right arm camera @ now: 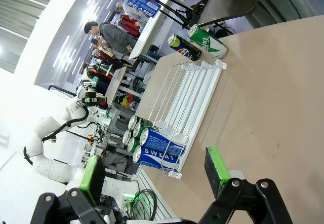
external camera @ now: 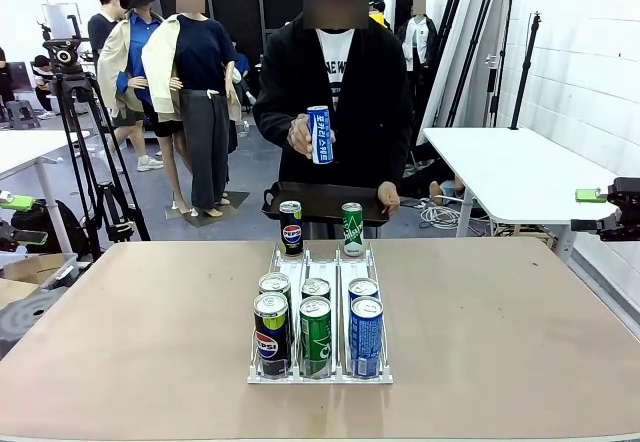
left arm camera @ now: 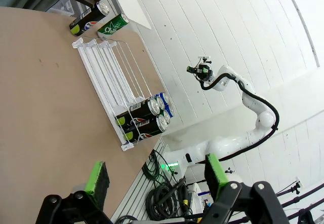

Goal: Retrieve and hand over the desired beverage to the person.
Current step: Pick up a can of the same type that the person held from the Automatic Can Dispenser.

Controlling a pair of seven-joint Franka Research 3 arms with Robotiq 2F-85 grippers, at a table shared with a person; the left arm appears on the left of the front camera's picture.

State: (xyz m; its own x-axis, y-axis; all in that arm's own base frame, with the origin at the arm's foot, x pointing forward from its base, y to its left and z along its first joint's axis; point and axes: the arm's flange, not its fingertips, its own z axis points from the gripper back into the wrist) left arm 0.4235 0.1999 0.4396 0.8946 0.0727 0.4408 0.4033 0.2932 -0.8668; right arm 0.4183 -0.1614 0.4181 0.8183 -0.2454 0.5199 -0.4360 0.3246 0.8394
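The person (external camera: 340, 92) stands at the far side, holding up a blue and white can (external camera: 320, 134) in one hand and a black tray (external camera: 325, 202) in the other. A white wire rack (external camera: 320, 374) at mid-table holds a black Pepsi can (external camera: 271, 334), a green can (external camera: 315, 336) and a blue can (external camera: 366, 336) at its near end, with more behind them. A Pepsi can (external camera: 291, 227) and a green can (external camera: 352, 229) stand at its far end. My left gripper (left arm camera: 156, 177) and right gripper (right arm camera: 154, 173) are open, empty and well off the rack, at the table's sides.
A tripod (external camera: 85, 152) stands at the back left and a white table (external camera: 510, 167) at the back right. The brown tabletop (external camera: 130, 332) is bare on both sides of the rack. The right arm (left arm camera: 243, 97) shows against a white wall.
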